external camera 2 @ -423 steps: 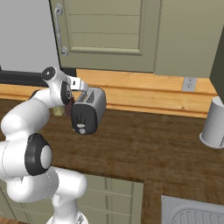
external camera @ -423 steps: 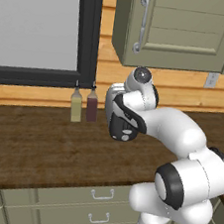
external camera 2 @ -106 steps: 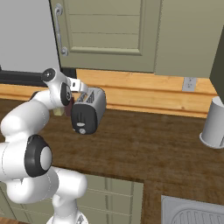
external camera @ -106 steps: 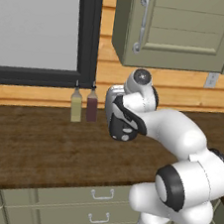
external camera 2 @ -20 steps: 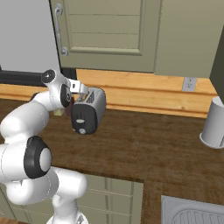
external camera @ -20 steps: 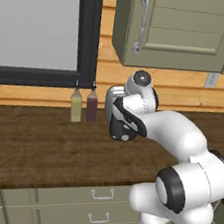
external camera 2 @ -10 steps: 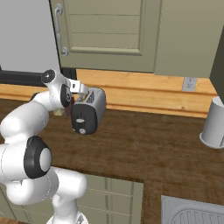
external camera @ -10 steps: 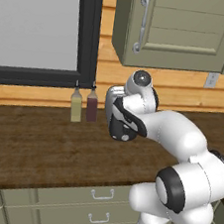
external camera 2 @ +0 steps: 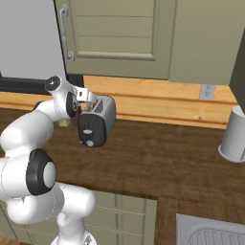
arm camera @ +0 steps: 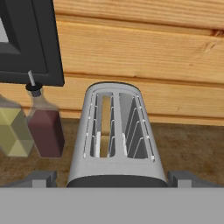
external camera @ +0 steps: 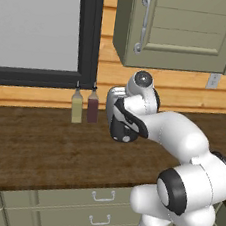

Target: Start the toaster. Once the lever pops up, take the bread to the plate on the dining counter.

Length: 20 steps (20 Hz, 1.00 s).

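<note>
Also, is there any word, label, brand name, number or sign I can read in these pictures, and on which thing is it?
None can be read.
Toaster: plain silver body and black end panel, no brand or marks.
Two bottles: no labels.
Grey canister: no print.
Wall outlet: too small to show any marking.

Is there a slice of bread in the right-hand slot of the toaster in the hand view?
No, the toaster's right-hand slot shows only wire guides; the slice stands in the left.
</note>
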Motion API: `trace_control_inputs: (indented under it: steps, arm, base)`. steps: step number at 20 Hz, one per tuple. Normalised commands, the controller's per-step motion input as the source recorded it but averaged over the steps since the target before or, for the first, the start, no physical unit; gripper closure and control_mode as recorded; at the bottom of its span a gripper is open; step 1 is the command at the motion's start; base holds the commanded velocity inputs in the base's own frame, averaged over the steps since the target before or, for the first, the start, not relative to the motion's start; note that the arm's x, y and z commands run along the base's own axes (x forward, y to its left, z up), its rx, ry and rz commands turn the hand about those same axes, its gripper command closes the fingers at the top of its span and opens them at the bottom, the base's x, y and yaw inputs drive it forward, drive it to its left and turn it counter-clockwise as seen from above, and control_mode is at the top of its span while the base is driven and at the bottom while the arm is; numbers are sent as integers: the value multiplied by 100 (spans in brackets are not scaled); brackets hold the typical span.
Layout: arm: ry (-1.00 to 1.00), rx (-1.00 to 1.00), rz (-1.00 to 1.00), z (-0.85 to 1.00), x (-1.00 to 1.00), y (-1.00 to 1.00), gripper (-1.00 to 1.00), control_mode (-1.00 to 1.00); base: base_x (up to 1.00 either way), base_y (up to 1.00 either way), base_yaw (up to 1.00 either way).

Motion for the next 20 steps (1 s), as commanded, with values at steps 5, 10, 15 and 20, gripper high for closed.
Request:
trace_control_inputs:
  steps: [5, 10, 15, 20]
  arm:
    - [0, 0, 0, -1, 0, 0, -100, -100]
    - [0, 0, 0, -1, 0, 0, -100, -100]
    - [0, 0, 0, -1, 0, 0, -100, -100]
    - [0, 0, 0, 0, 0, 0, -100, -100]
  base:
    - [0, 0, 0]
    - [0, 0, 0]
    - [0, 0, 0]
    - [0, 0, 0]
